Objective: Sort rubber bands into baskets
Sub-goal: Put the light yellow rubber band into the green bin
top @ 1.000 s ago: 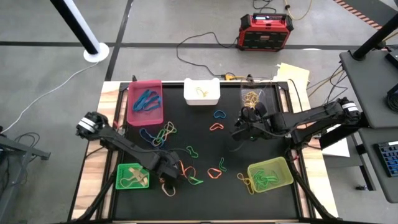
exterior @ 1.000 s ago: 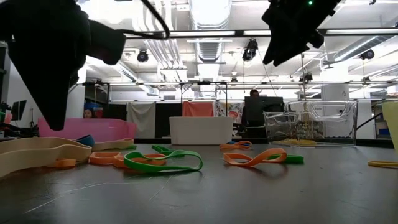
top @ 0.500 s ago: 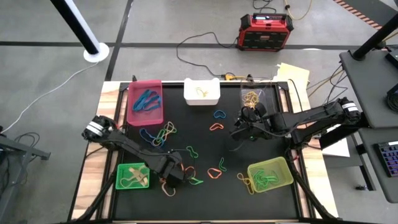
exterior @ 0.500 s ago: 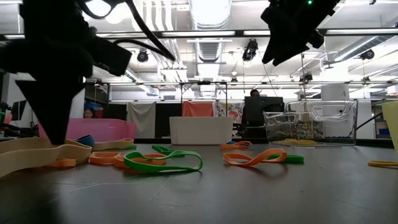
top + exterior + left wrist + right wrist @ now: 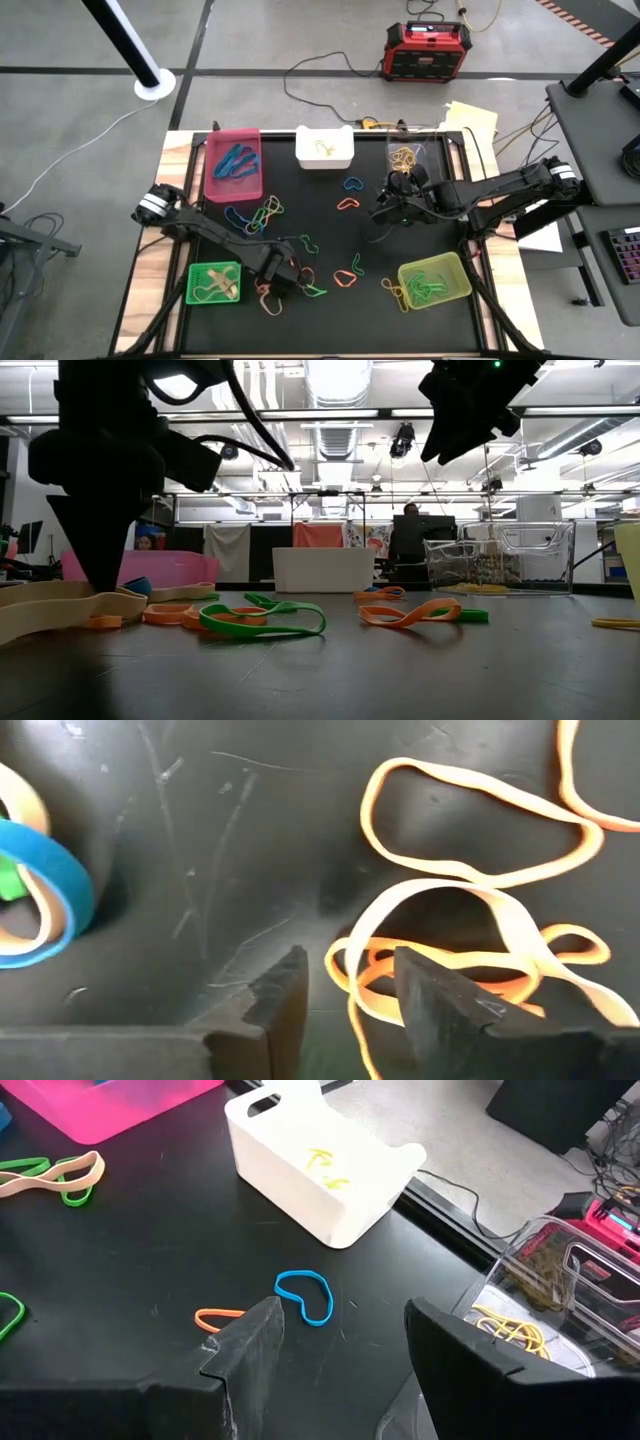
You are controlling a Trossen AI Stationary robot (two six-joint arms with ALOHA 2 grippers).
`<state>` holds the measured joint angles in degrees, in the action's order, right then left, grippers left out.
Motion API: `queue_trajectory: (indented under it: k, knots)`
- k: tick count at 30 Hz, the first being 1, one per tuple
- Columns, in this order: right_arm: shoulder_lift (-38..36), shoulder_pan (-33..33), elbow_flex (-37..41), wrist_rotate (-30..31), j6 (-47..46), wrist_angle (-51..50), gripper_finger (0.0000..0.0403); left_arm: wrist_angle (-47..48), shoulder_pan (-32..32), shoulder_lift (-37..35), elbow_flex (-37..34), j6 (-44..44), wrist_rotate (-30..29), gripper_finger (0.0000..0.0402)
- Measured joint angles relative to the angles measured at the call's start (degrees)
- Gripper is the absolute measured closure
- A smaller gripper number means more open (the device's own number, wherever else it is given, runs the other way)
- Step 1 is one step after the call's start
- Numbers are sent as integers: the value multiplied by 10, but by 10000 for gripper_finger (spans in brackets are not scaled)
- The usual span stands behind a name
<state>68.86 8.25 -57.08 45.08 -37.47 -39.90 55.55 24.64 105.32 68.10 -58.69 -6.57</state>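
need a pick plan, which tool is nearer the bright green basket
Left. The left tool is just beside the bright green basket, down at the mat; the right tool hangs far across the table near the clear basket.

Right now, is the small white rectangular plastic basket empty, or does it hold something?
Not empty. The white basket holds a thin yellow rubber band, seen lying inside it from above. Nothing else shows in it.

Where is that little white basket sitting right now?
In the high view, the white basket stands at the table's far edge, between the pink basket on its left and the clear basket on its right.
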Motion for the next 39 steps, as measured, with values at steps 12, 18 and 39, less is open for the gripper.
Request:
queue_trajectory:
  k: [12,18,39]
  knots:
    - [0,0,0,0,1,0,197,-20,0,0,-22,6,0,321]
    - [0,0,0,0,1,0,197,-20,1,-2,-11,27,-18,387]
    - [0,0,1,0,1,0,197,288,112,-24,269,24,-104,401]
